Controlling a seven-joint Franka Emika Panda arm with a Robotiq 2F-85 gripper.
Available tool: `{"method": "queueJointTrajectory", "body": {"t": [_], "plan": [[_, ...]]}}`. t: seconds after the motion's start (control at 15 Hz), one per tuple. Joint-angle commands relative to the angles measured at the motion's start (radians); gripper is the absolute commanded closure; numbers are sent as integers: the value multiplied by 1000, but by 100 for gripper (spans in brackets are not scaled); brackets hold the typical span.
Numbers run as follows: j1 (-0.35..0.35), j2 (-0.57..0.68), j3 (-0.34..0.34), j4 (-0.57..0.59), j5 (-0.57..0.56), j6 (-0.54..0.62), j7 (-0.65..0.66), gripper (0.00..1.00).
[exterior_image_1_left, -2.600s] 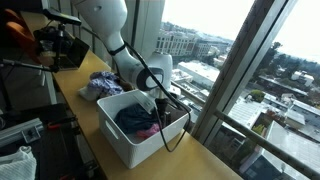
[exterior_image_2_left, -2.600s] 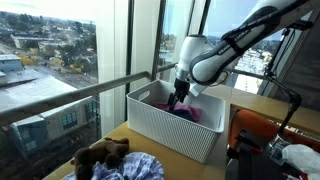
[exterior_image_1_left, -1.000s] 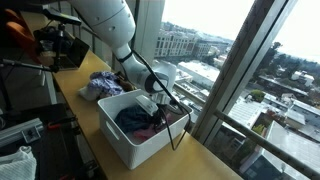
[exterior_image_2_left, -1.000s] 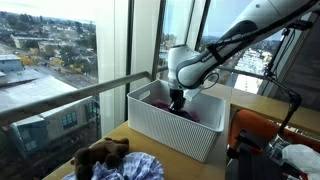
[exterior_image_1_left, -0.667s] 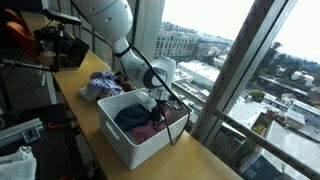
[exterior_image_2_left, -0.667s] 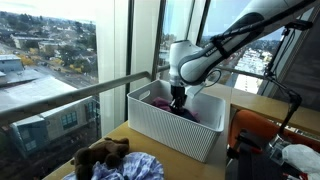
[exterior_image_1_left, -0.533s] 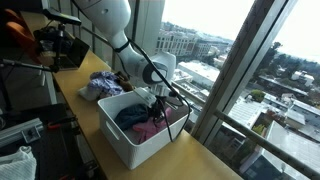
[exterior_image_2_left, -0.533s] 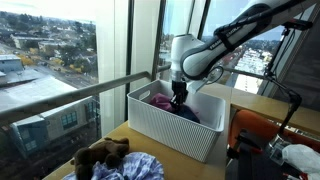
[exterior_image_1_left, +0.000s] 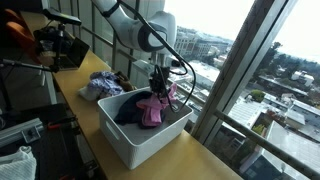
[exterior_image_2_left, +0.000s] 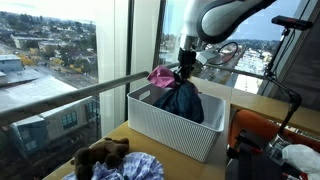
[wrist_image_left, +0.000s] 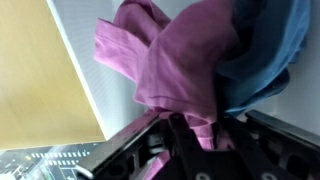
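Fingers (wrist_image_left: 182, 152) clamped on pink garment (wrist_image_left: 170, 70), seen in all views; exterior view shows blue garment (exterior_image_2_left: 186, 104) dangling over white bin (exterior_image_2_left: 165, 128).

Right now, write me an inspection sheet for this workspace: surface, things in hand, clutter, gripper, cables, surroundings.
Surface: wooden table along the window, with a white basket standing on it.
Things in hand: pink cloth bunched at the gripper above the basket; blue cloth hangs with it, its lower end reaching into the basket.
Clutter: pile of clothes on the table beside the basket.
Gripper: gripper shut on the pink cloth, over the basket.
Cables: black cable loops off the arm near the gripper.
Surroundings: tall window with city buildings beyond; camera gear at the far end of the table.
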Motion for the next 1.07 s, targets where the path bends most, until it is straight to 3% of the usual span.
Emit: {"method": "queueJointTrajectory", "body": {"t": [0.0, 0.53, 1.0], "plan": [[18, -161, 18, -68, 1, -44, 39, 94], [92, -389, 124, 13, -30, -181, 156, 94], [115, -432, 224, 133, -46, -251, 215, 94]]}}
